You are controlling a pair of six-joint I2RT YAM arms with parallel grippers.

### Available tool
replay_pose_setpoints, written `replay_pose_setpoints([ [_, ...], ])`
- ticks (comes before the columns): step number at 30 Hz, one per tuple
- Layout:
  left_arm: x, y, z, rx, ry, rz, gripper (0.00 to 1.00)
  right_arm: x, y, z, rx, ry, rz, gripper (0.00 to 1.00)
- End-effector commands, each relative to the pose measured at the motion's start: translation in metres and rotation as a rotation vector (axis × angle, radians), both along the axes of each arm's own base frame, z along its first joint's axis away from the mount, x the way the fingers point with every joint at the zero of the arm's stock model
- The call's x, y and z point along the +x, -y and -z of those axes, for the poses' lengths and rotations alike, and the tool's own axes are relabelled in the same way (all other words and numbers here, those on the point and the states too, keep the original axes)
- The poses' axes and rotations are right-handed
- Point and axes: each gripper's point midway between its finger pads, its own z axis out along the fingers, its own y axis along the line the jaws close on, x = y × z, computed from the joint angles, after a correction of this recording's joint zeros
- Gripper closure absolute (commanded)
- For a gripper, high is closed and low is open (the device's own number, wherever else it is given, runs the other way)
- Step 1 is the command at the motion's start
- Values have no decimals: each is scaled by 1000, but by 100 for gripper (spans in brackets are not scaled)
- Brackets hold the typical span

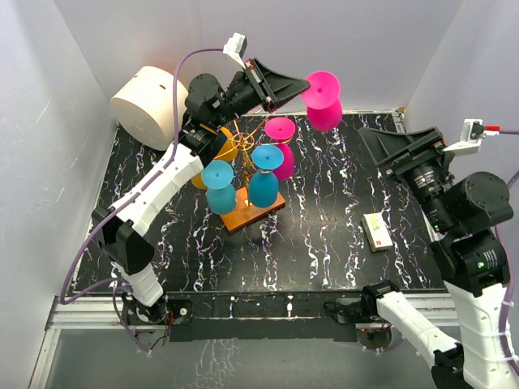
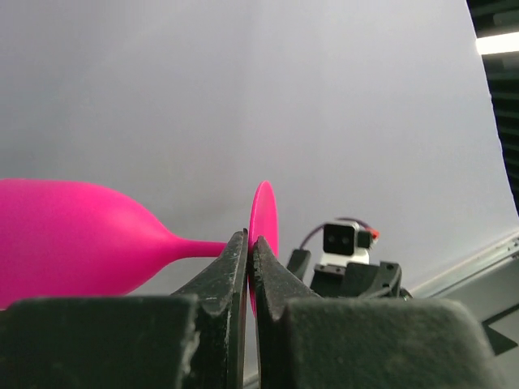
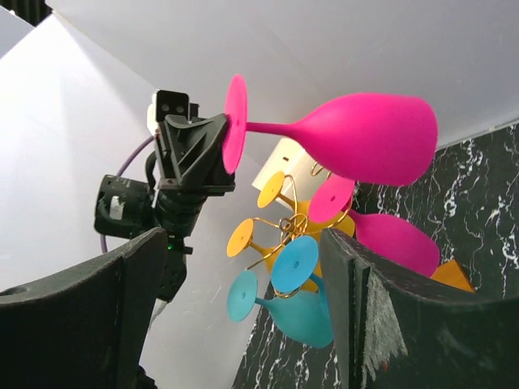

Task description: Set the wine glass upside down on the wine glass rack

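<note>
- Wine glass [image 1: 325, 113] is hanging clear above the wine glass rack [image 1: 243, 144], our left gripper [image 1: 306, 84] pinching its foot edge.
- Only in the right wrist view are we seeing our right gripper [image 3: 243, 243] gaping wide.

Bright, even, diffuse light fills all three views, and shadows barely register on the black surface [image 1: 324, 243]. Seen close to the lens, the fingers of the left pincer [image 2: 250, 259] and the right pincer [image 3: 247, 235] are dark and blurred. The wine glass [image 3: 365, 138] beyond the right pincer is sharp and glare-free. A white light strip [image 2: 496, 42] blows out high to the right of the left pincer.
</note>
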Motion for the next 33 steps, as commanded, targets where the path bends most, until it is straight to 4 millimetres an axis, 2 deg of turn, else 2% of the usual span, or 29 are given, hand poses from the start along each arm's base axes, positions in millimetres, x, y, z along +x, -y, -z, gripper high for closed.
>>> replay_pose_setpoints([
  [1,20,-20,-19,-29,25,-33,100,-6,15,-21,2,100,74,27],
  [6,45,-36,-23,37,93,-78,100,-9,22,-27,14,116,106,27],
  [10,66,-57,-21,55,102,-139,100,-5,19,-21,7,102,96,28],
  [14,95,-87,-12,101,114,-268,100,-2,16,-17,0,91,85,28],
  [17,106,-100,-11,107,182,-263,100,-1,15,-17,-2,88,80,29],
  [21,124,-116,8,143,132,-261,100,1,15,-16,-2,83,86,29],
  [27,137,-139,44,203,23,-318,100,7,12,-8,-11,64,77,29],
  [33,131,-154,62,268,-30,-388,100,9,11,-3,-13,54,76,29],
])
